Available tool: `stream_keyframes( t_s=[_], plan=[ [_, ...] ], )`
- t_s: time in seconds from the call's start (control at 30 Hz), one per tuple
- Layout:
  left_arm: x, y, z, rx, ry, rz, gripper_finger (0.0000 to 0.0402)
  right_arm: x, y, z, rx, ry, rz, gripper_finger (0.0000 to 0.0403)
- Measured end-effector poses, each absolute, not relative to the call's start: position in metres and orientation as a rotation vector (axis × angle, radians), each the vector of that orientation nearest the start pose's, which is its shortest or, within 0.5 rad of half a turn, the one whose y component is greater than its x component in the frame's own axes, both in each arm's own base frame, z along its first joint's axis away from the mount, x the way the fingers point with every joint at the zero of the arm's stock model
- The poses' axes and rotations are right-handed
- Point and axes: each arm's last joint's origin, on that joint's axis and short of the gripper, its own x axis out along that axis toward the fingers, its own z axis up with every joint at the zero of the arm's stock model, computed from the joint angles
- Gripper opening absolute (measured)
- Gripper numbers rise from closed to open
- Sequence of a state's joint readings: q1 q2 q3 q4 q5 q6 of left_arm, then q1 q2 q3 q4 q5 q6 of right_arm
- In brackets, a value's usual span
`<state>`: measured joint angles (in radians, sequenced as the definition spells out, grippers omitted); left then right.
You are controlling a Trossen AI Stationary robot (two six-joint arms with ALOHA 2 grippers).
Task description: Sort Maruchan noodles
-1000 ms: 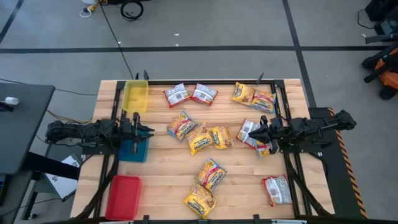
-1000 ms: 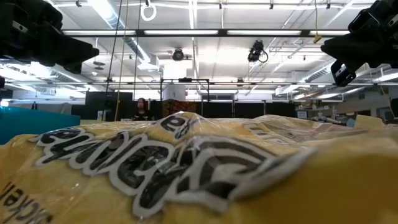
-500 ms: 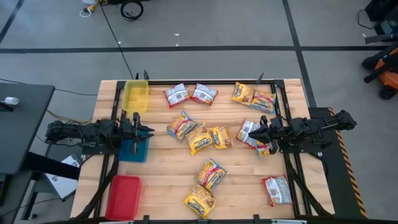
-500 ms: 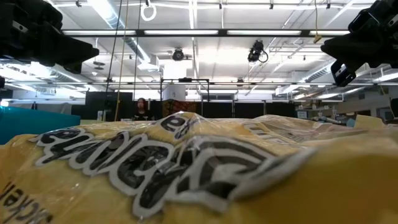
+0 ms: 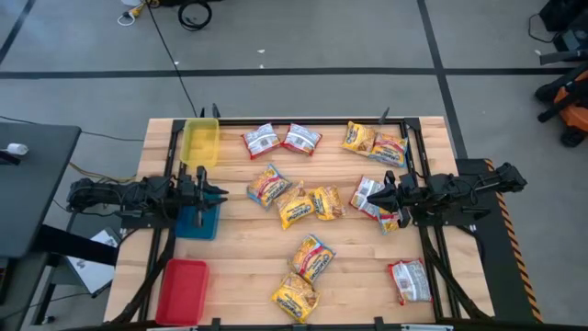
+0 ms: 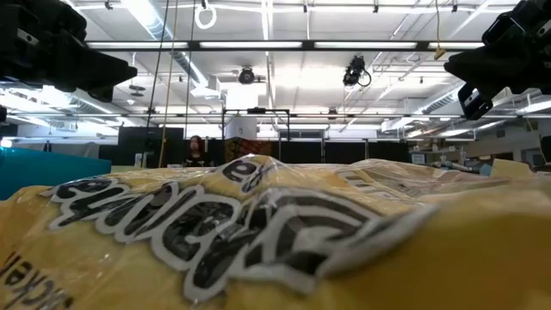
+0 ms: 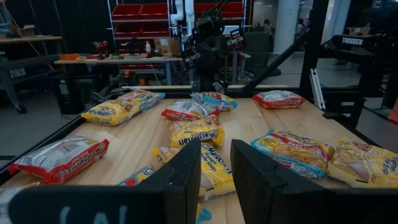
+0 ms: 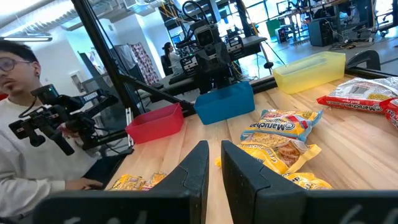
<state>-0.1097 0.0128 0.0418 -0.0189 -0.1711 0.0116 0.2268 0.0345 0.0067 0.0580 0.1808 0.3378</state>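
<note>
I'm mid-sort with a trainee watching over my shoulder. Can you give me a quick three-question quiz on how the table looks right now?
1. True or false: a noodle packet lies inside the yellow tray.
2. Which tray is nearest the left gripper? A yellow, B blue, C red.
3. Short answer: does the right gripper hold a packet?

Key:
1. False.
2. B, the blue tray.
3. No. Its fingers are nearly closed with nothing between them, and the noodle packets lie on the table.
</note>
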Motion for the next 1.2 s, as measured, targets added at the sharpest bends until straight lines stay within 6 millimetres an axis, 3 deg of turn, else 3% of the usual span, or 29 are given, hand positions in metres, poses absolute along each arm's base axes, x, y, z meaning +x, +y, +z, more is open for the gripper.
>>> stream_keyframes(
  t_s=[0.57,1.2],
  plan=[
    [0.095,-0.006,0.175,0.010,-0.011,0.061,0.0094,0.098,0.017,0.169,0.344,-0.022,0.050,0.0050],
    [0.095,-0.005,0.186,-0.018,-0.125,0.068,0.0094,0.098,0.017,0.169,0.344,-0.022,0.051,0.0050]
  ],
)
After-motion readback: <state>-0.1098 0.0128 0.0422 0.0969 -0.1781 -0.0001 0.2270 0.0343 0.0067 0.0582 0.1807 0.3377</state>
